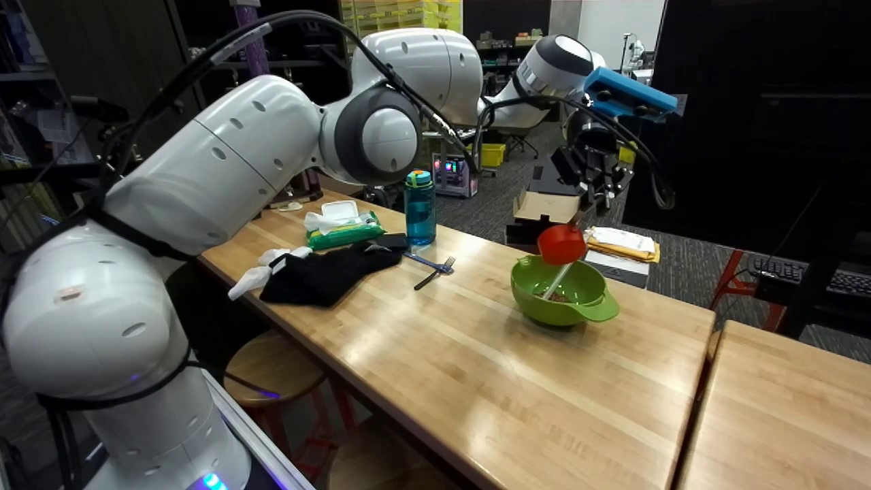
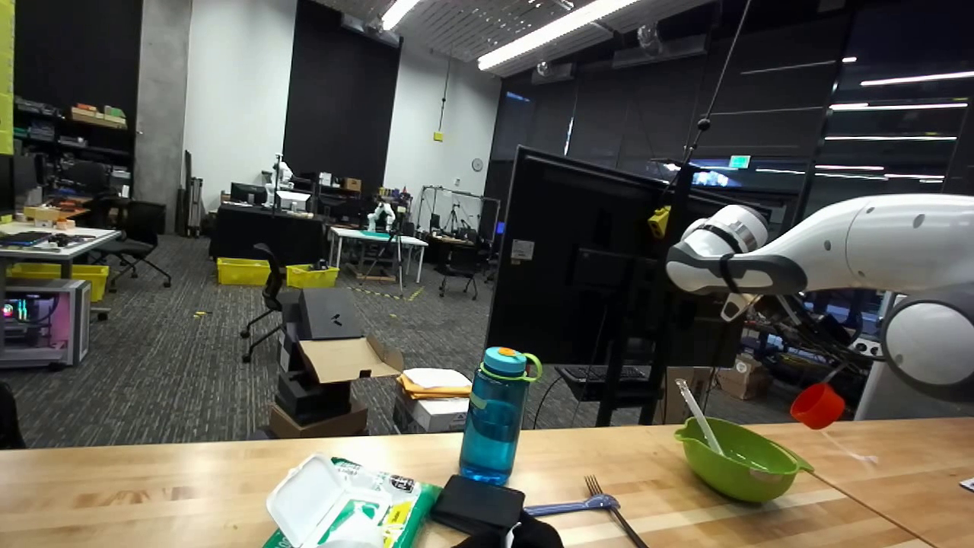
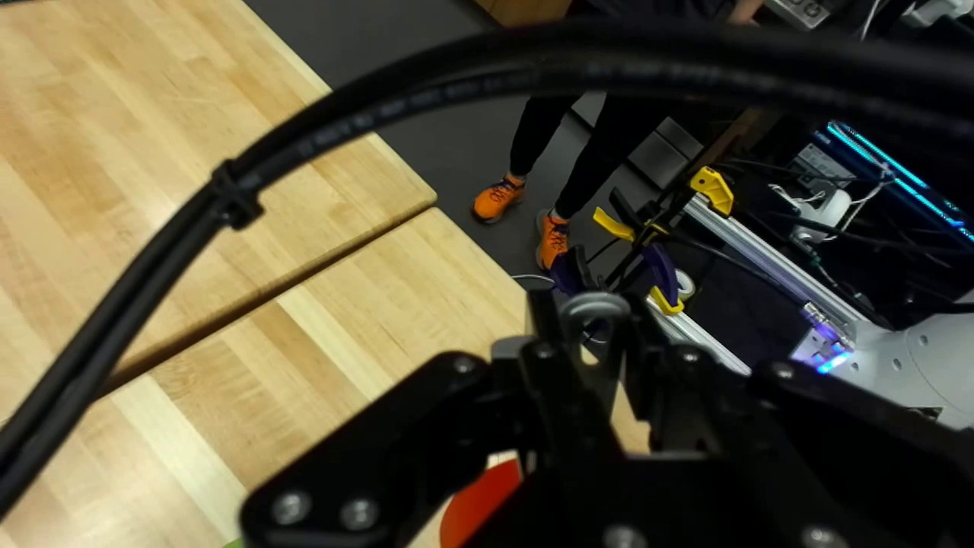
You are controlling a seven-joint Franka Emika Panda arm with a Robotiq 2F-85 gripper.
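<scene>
Red cup [image 1: 562,245] hangs tilted above the wooden table [image 1: 469,367], near a green bowl [image 1: 554,314], its metal handle [image 1: 579,216] clamped between the tightly drawn-in fingers [image 3: 555,396] of a robot arm [image 1: 245,143]. Across the same table, a blue bottle [image 1: 420,214] stands beside a flat black item [image 2: 477,504] and a green packet [image 1: 347,235] whose white lid [image 2: 304,495] is up, with a black cloth [image 1: 326,275], crumpled white tissue [image 1: 253,280], and a fork [image 1: 433,275] crossing a blue utensil [image 1: 423,260] close at hand. Beyond the table, a large black screen [image 2: 563,228] rises behind the scene and an open cardboard box [image 1: 544,206] sits lower down. A second table [image 1: 796,408] stands just past the table's end, and the bowl sits well apart from the bottle. Dark cables [image 3: 472,76] sweep through the wrist view, partly blocking a standing person [image 3: 609,144] in orange shoes [image 3: 498,199]. Nearest the cup, a clear utensil [image 2: 698,418] leans inside the bowl, its upper end jutting past the rim and, in an exterior view, hidden behind the cup. A small patch of reddish-brown bits [image 1: 559,297] covers part of the bowl's bottom; whether the cup holds anything cannot be made out.
</scene>
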